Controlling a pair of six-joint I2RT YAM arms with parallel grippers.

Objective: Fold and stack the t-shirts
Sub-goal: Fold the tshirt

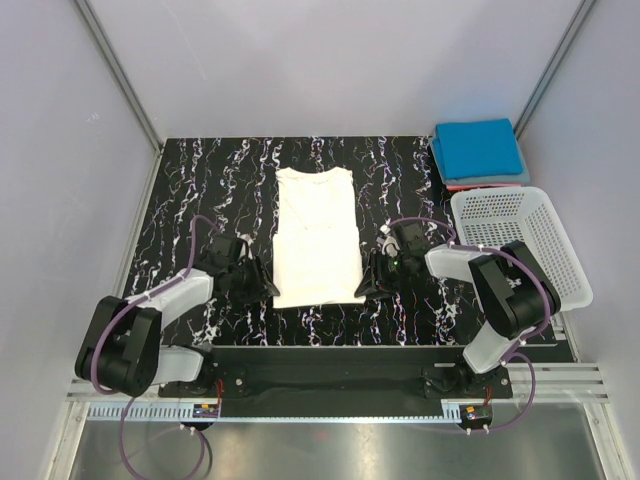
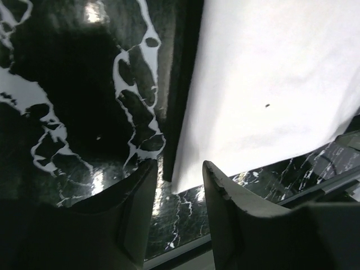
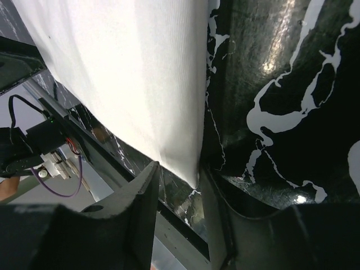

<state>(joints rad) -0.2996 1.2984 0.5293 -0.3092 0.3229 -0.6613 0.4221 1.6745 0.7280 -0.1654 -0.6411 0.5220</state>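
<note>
A white t-shirt [image 1: 317,236], folded into a long narrow strip, lies flat in the middle of the black marbled table [image 1: 190,190]. My left gripper [image 1: 262,283] sits low at its near left corner, and my right gripper [image 1: 372,280] at its near right corner. In the left wrist view the left gripper [image 2: 179,166] is open, with the corner of the white t-shirt [image 2: 264,84] just past its fingertips. In the right wrist view the right gripper [image 3: 179,169] is open, and the white t-shirt [image 3: 124,73] ends in a corner between its tips. A folded blue t-shirt [image 1: 480,148] rests on a red t-shirt [image 1: 490,185] at the back right.
A white plastic lattice basket [image 1: 520,240] stands at the right side of the table, just right of my right arm. The table's near edge and the arms' mounting rail [image 1: 330,365] run just to the near side of both grippers. White walls close the table in on three sides.
</note>
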